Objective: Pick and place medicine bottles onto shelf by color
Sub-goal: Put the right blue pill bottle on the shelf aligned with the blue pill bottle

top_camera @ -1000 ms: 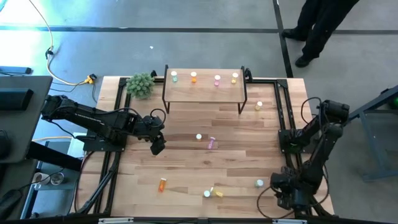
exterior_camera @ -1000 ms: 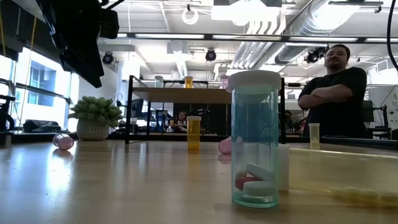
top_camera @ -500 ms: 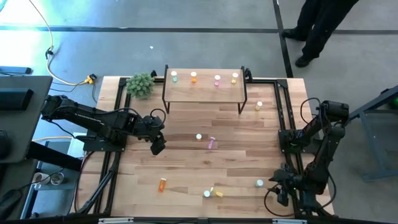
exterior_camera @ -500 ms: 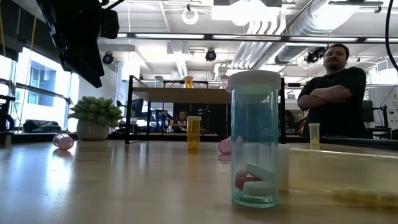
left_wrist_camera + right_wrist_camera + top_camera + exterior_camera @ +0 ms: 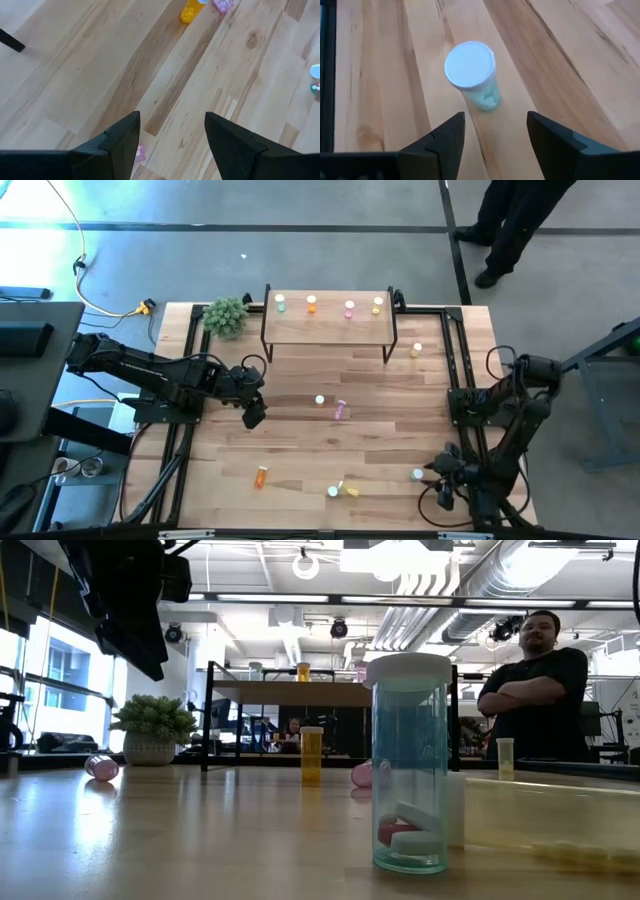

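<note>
- right hand (image 5: 492, 135) is part open and empty, near the counter's front right corner, just by the green bottle (image 5: 472, 72).
- go forward to the bottle, then squeeze gently.
- left hand (image 5: 172, 135) waits open, empty.

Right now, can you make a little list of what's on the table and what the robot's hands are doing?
shelf: four bottles in a row on top
table: loose bottles scattered, some lying down
plant: beside the shelf
left gripper: open, empty, mid-table
right gripper: open, near a standing green bottle
person: behind the table, arms crossed
</note>
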Tool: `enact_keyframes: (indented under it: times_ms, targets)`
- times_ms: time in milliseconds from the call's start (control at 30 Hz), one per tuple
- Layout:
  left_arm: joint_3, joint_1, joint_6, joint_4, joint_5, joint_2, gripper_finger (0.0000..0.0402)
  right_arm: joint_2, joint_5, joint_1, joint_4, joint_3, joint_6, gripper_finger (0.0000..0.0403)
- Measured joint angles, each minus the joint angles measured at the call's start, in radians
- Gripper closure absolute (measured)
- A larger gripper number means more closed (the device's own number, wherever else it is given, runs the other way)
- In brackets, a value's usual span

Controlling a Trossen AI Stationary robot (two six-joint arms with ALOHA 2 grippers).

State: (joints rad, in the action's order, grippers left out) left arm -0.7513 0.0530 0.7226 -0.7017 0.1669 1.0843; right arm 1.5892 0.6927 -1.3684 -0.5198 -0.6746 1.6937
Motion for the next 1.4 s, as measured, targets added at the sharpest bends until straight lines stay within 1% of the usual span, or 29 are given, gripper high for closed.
enact_keyframes:
  times_ms: [267, 567, 833, 933, 1200, 1400]
  targets:
    - [0.0, 0.0, 0.0, 0.0, 0.0, 0.0, 0.0188, 0.076, 0.018, 0.023, 0.058, 0.001, -0.045, 0.0198]
    - [0.0, 0.0, 0.0, 0.0, 0.0, 0.0, 0.0188, 0.078, 0.064, 0.04, 0.085, 0.001, -0.103, 0.0198]
    - [0.0, 0.0, 0.0, 0.0, 0.0, 0.0, 0.0188, 0.082, 0.066, 0.058, 0.105, 0.001, -0.131, 0.0203]
    - [0.0, 0.0, 0.0, 0.0, 0.0, 0.0, 0.0188, 0.082, 0.066, 0.062, 0.105, 0.001, -0.132, 0.0221]
    - [0.0, 0.0, 0.0, 0.0, 0.0, 0.0, 0.0188, 0.082, 0.066, 0.063, 0.108, 0.001, -0.131, 0.0286]
    - [0.0, 0.0, 0.0, 0.0, 0.0, 0.0, 0.0188, 0.081, 0.067, 0.066, 0.122, 0.001, -0.126, 0.0315]
